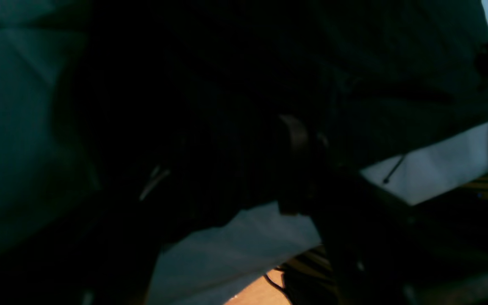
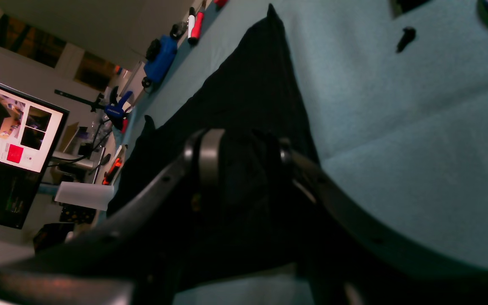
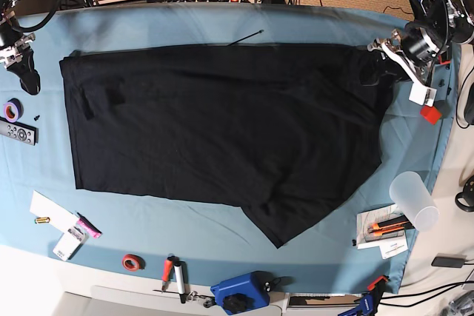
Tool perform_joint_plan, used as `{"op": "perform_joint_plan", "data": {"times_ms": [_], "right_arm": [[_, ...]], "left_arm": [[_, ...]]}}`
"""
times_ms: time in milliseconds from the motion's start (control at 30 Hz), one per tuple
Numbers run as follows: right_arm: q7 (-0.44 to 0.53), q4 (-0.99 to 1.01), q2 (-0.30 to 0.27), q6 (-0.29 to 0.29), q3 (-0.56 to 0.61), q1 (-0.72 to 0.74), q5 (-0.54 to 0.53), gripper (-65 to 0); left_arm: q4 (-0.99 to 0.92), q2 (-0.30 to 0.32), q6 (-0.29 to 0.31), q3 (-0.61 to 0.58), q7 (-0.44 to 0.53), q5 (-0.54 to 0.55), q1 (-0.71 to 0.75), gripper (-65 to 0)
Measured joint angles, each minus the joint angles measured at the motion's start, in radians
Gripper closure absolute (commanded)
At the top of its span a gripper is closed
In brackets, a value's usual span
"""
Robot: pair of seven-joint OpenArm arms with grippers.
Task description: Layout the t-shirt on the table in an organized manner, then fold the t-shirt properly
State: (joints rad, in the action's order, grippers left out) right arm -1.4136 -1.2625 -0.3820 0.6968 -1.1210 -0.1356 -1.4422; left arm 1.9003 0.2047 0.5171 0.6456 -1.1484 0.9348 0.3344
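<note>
The black t-shirt (image 3: 222, 123) lies spread across the light blue table (image 3: 222, 24), with one pointed flap hanging toward the front edge. My left gripper (image 3: 381, 53) is at the shirt's bunched far right corner. In the dark left wrist view its fingers (image 1: 295, 135) stand apart with t-shirt (image 1: 396, 84) fabric between them. My right gripper (image 3: 28, 79) is by the shirt's far left corner. In the right wrist view the right gripper (image 2: 246, 154) is open, and the t-shirt (image 2: 252, 84) shows in the gap between its fingers and beyond them.
A purple tape roll (image 3: 12, 109), a remote (image 3: 16, 132) and a small screw (image 3: 37, 118) lie left of the shirt. A clear cup (image 3: 413, 199) and papers (image 3: 385, 231) sit at the right. Red tape (image 3: 132, 262), markers (image 3: 174, 271) and a blue tool (image 3: 238, 294) line the front edge.
</note>
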Motion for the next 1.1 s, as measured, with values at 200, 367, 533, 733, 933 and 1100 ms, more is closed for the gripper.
{"op": "perform_joint_plan", "data": {"times_ms": [200,367,533,733,933,1100], "right_arm": [[0.0,0.0,0.0,0.0,0.0,0.0,0.0,-17.2],[0.0,0.0,0.0,0.0,0.0,0.022,0.001,-17.2],[0.0,0.0,0.0,0.0,0.0,0.053,0.005,-17.2],[0.0,0.0,0.0,0.0,0.0,0.064,0.03,-17.2],[0.0,0.0,0.0,0.0,0.0,0.064,0.031,-17.2],[0.0,0.0,0.0,0.0,0.0,0.063,-0.001,-17.2]], "left_arm": [[0.0,0.001,0.0,0.0,0.025,-0.047,-0.026,-27.4],[0.0,0.001,0.0,0.0,0.028,-0.048,-0.06,-27.4],[0.0,0.001,0.0,0.0,0.028,-0.051,-0.083,-27.3],[0.0,0.001,0.0,0.0,0.051,-0.063,-0.084,-27.3],[0.0,0.001,0.001,0.0,0.051,-0.054,-0.089,-27.3],[0.0,0.0,0.001,0.0,0.061,0.012,-0.09,-27.3]]}}
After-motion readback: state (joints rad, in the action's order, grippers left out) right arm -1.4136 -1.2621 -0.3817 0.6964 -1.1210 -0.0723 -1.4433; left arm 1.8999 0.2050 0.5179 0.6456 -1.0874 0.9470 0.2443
